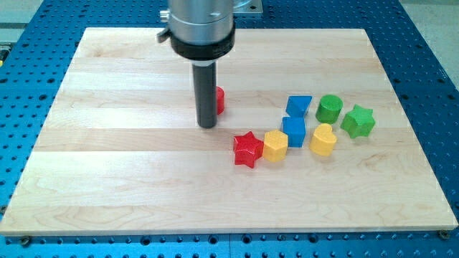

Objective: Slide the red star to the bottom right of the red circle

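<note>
Camera view: one wooden board (129,186) on a blue perforated bench, seen from the front.
Tool: a straight dark rod with nothing to open or close; my tip (207,126) rests on the board and grips nothing.
Red circle: a small red round block (220,99), mostly hidden behind the rod, touching or just beside it on the view's right.
Red star: a small red star-shaped block (248,149), toward the view's bottom right of the tip, near it but apart, and already below and right of the red circle.
Neighbours: a yellow hexagonal block (275,145) touches or nearly touches the star's right side; beyond lie a blue cube (294,131), a yellow heart-like block (323,139), a blue block (299,106) of unclear shape, a green cylinder (330,108) and a green star (358,120).
Handling: the star looks light, rigid and easy to slide on smooth wood; its points may make it spin under an off-centre push.
Contact place: press on a flat notch between two points, aimed through its middle.
</note>
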`<state>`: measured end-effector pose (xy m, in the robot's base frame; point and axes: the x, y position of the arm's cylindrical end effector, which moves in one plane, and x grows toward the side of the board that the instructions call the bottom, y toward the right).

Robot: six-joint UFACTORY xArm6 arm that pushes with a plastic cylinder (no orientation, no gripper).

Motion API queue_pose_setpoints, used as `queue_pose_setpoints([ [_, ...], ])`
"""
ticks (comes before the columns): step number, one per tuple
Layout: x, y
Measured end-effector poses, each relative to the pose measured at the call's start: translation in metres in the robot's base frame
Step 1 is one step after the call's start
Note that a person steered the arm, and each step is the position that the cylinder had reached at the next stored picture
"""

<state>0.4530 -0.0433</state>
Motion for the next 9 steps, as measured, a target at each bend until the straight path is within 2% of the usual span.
queue_pose_setpoints([
  [1,0.060,-0.014],
  [2,0.110,-0.003],
  [3,0.158,0.049],
  [4,0.143,0.110],
  [6,0.090,0.071],
  [8,0.040,0.068],
  [9,0.040,0.064],
])
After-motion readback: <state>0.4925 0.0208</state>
